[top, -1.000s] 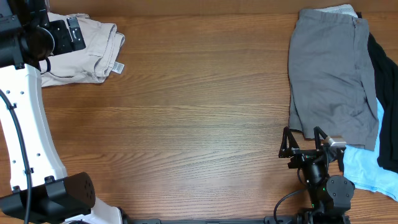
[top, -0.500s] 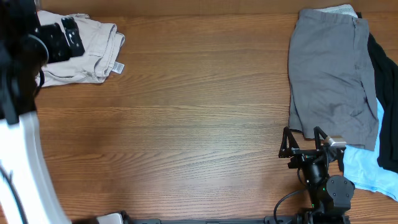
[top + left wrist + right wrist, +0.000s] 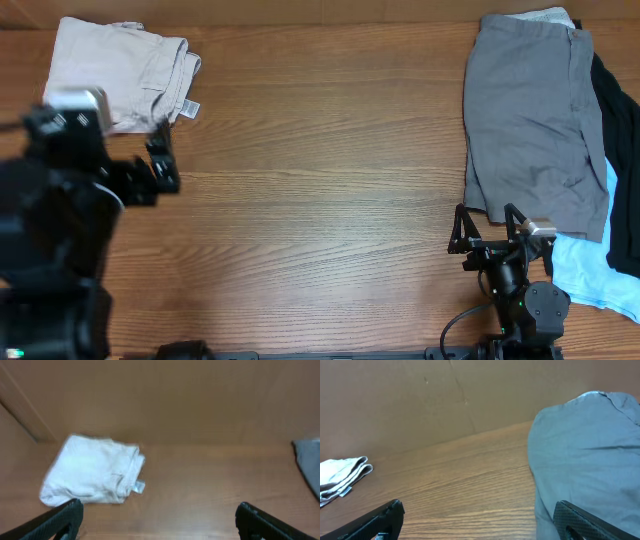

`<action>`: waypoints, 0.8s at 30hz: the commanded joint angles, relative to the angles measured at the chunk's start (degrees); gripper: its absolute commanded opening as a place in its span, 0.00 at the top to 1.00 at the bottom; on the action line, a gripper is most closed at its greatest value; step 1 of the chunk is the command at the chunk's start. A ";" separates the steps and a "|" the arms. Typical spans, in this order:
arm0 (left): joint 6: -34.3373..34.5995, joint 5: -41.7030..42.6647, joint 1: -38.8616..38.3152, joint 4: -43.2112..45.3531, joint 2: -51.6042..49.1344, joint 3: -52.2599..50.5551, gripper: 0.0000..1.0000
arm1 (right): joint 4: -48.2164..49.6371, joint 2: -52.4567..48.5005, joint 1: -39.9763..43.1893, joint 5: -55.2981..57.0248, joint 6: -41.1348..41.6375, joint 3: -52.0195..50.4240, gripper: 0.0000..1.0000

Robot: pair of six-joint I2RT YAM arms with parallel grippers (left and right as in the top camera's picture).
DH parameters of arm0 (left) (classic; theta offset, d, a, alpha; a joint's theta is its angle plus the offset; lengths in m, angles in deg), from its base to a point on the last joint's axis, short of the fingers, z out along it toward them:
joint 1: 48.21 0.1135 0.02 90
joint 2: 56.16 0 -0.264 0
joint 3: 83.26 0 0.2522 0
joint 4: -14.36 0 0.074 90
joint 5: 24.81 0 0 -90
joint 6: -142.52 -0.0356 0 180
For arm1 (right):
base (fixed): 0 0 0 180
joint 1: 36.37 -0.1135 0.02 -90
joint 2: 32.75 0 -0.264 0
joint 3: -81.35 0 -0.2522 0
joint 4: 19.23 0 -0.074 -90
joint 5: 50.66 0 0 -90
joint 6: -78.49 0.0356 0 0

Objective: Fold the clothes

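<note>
The pale beige shorts (image 3: 120,75) lie folded at the table's far left corner, with a small white label (image 3: 188,108) on their right edge. They also show in the left wrist view (image 3: 90,477) and, small, in the right wrist view (image 3: 342,477). My left gripper (image 3: 105,150) is open and empty, just in front of them and apart from them. The grey shorts (image 3: 530,120) lie spread flat at the far right. They also show in the right wrist view (image 3: 585,455). My right gripper (image 3: 490,228) is open and empty at their near left corner.
A black garment (image 3: 622,150) and a light-blue garment (image 3: 590,270) lie under and beside the grey shorts at the right edge. A pale garment edge (image 3: 545,16) peeks out behind them. The wooden table (image 3: 320,180) lies between the two piles.
My left arm has pulled back from over the beige shorts toward the table's near side, leaving them folded and uncovered. The right arm has not moved.
</note>
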 commanded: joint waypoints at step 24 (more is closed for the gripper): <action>3.91 5.03 -3.87 38.36 50.27 -71.89 0.00 | 0.57 0.68 -0.37 -0.28 -0.02 -0.24 0.00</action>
